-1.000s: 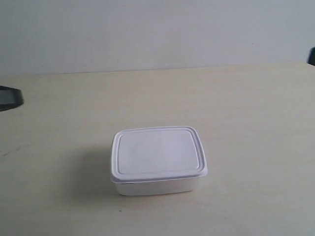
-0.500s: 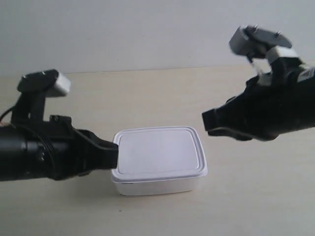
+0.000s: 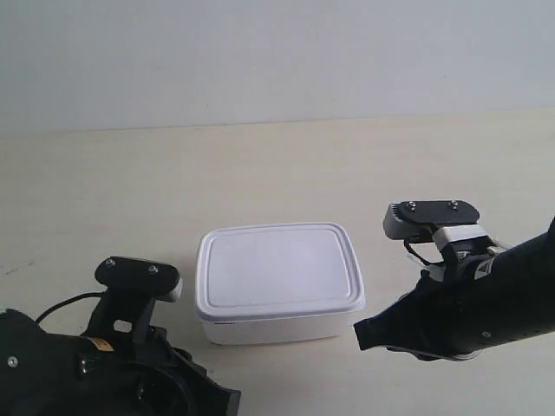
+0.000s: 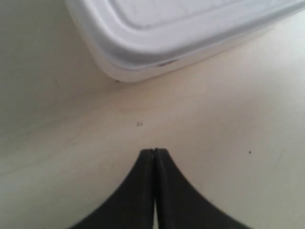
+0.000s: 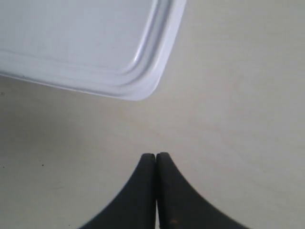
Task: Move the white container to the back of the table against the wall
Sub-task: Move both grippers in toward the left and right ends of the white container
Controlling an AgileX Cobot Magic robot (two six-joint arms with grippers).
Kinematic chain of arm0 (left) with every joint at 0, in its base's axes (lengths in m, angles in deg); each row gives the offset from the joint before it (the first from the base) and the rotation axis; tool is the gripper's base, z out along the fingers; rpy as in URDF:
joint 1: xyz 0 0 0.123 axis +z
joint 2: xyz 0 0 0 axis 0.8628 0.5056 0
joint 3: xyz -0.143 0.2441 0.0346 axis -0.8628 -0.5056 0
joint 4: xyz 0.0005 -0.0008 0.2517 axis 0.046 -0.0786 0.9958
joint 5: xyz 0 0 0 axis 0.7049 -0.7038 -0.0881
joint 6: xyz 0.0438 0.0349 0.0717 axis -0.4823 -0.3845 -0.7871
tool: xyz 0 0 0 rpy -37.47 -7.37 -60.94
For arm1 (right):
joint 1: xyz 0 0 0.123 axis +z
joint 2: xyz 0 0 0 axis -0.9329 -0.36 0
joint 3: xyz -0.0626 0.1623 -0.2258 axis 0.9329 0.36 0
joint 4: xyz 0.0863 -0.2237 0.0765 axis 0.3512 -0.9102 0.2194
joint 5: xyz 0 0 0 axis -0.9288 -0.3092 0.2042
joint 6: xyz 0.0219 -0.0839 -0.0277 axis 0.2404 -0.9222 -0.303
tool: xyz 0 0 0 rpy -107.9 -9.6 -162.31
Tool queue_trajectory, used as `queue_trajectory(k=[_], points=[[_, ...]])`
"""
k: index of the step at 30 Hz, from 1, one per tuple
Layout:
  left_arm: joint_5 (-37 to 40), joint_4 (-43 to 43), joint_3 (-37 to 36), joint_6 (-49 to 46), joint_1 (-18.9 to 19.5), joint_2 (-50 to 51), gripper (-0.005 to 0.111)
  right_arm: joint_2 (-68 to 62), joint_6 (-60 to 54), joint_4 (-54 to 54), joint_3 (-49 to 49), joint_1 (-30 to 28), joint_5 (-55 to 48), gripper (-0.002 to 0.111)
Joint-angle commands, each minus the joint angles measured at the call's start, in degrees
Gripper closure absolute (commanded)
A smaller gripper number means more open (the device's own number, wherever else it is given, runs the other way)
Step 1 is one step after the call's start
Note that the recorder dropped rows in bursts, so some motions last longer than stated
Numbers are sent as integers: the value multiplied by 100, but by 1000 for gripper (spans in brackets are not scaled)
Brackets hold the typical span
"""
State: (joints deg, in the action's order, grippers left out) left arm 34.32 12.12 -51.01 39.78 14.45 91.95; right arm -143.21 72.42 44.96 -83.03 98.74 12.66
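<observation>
The white container point(image 3: 277, 282) stands lid on, in the middle of the table point(image 3: 416, 173), well in front of the wall point(image 3: 277, 52). The arm at the exterior view's left point(image 3: 130, 355) is low at the container's front left corner. The arm at the exterior view's right point(image 3: 468, 308) points its dark tip at the container's right side, a short gap away. In the left wrist view my left gripper point(image 4: 154, 151) is shut and empty, with a corner of the container point(image 4: 143, 43) just ahead. My right gripper point(image 5: 156, 155) is also shut and empty, short of the lid's corner point(image 5: 138, 71).
Bare beige tabletop point(image 3: 113, 191) lies between the container and the wall. A few tiny dark specks point(image 4: 249, 152) mark the wood. Nothing else stands on the table.
Both arms came into view beside the container, then dropped lower and toward the table's front. The container has stayed where it was.
</observation>
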Motion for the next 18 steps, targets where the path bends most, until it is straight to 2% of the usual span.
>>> queue_trajectory(k=[1,6,18], points=[[-544,-29,-2,341,-371,207,107,-40,-19,130,111,139,87,108],[-864,135,20,542,-416,218,107,-473,29,326,101,806,892,108],[-889,401,287,649,-416,242,107,-767,29,387,77,819,1281,108]])
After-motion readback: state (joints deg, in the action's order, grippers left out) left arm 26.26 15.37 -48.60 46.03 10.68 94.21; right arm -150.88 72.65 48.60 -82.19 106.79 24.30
